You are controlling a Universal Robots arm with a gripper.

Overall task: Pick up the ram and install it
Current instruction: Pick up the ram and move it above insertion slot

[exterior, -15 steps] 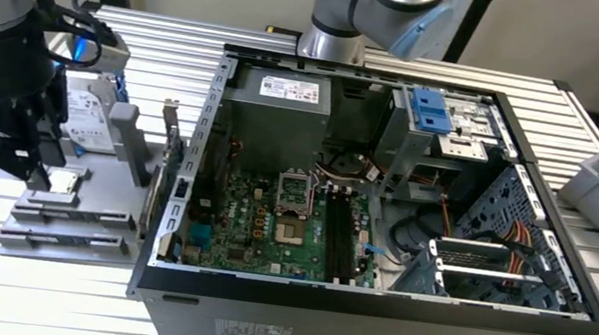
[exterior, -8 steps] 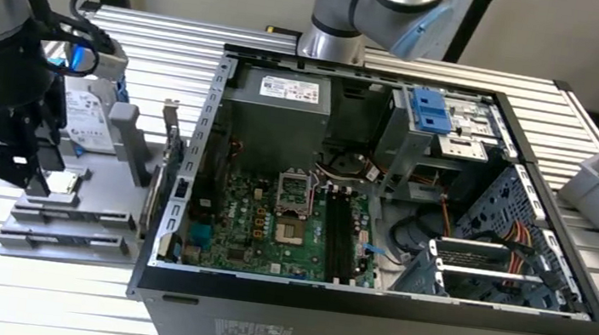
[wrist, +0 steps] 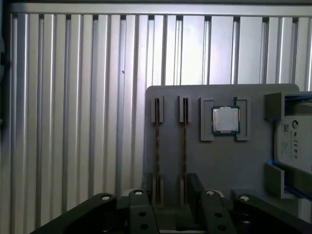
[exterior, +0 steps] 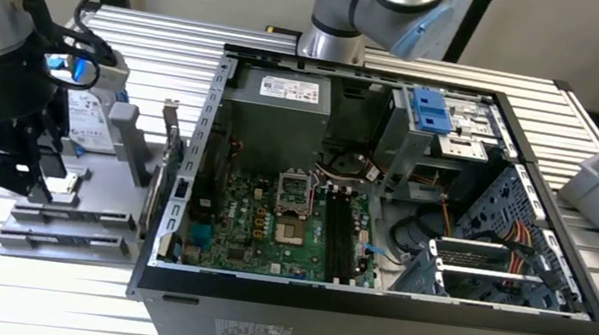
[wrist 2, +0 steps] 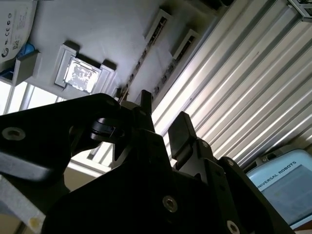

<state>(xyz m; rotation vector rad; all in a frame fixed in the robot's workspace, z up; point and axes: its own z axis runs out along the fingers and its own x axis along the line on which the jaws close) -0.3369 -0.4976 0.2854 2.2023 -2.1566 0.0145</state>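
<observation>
While the ram (wrist: 157, 141) stands on edge in a narrow slot of the grey holder plate (wrist: 219, 165), a second stick (wrist: 184, 141) stands in the slot just beside it, parallel to it. Both are thin and dark, and each is held between small end brackets. In the second wrist view the ram (wrist 2: 144, 61) shows as a thin dotted line running towards the fingertips.

The gripper (wrist: 170, 184) sits low over the near end of these two slots with its black fingers (wrist: 195, 187) spread apart and nothing between them. In the first wrist view the fingers seem to flank both sticks, so which stick the gripper is lined up on is hard to say. The second wrist view also shows a clear gap at the gripper (wrist 2: 163, 109).

Further along the same plate a square silver processor (wrist: 225, 120) lies flat in its own recess, and beyond it sits a hard drive (wrist: 292, 141) in blue brackets.

In the exterior view the gripper (exterior: 23, 181) hangs over the holder plate (exterior: 64, 220) at the exterior view's left, on a slatted metal table (exterior: 33, 289). Beside the plate lies the open computer case (exterior: 371, 330) (its side panel is off). Inside it is a green motherboard (exterior: 258, 222) whose long black memory slots (exterior: 342, 237) hold no stick.
</observation>
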